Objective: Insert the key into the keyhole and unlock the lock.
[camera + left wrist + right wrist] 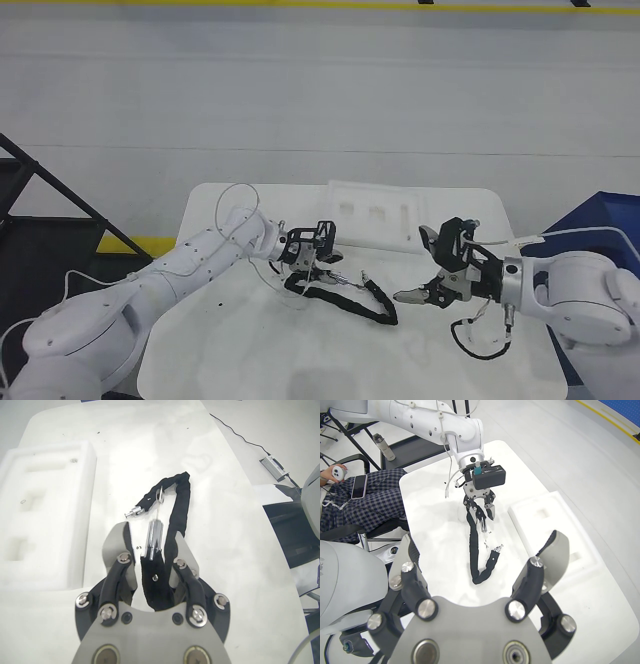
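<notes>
1. Locate the lock body. It is the chrome cylinder at one end of the black-sleeved chain, and it sits between the fingers of the left gripper.
2. Check the left gripper. Its jaws stand apart and straddle the cylinder and the sleeve end. A gap shows on one side, so treat the lock as not clamped.
3. Check the key. Its blade runs in line with the cylinder's end and appears seated in the keyhole, with the ring outward. Judge insertion as done.
4. Check the pin end of the chain. It lies on the table just beside the cylinder, apart from it. Judge the lock as released. You cannot read the key's turned position.
5. Note the right gripper. Its jaws are wide apart and empty, above the table near the chain's fold.
6. On this reading, little remains beyond confirming the release.
</notes>
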Robot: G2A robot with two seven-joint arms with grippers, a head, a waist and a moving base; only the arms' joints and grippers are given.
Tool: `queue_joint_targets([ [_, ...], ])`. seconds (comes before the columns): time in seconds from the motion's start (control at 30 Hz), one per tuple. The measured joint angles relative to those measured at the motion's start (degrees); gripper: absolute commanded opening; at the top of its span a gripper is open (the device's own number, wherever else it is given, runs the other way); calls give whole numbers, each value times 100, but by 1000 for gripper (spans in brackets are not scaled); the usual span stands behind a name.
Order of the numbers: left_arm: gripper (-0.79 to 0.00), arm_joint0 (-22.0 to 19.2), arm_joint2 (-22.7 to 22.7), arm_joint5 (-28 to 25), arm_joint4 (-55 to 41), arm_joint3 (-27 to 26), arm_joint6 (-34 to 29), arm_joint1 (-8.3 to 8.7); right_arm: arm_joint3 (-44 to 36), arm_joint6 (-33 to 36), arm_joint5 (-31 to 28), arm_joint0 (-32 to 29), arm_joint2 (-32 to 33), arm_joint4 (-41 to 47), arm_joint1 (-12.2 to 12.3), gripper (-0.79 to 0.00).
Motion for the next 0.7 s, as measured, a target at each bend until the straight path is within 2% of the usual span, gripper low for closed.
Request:
queue_joint_targets([
  [0.17,0,-283,-52,0,89,-227,350,68,299,-159,-387,364,-255,-44,-42,0],
  [0.37,0,-918,39,0,179,-568,933,343,883,-279,-897,1107,-759,-189,-141,0],
  [0.5,0,-1458,123,0,122,-578,1461,562,1400,-375,-1200,1754,-1004,-196,-217,0],
  [0.7,0,-2038,126,0,175,-501,2005,782,2264,-755,-1862,2535,-1142,11,-300,0],
])
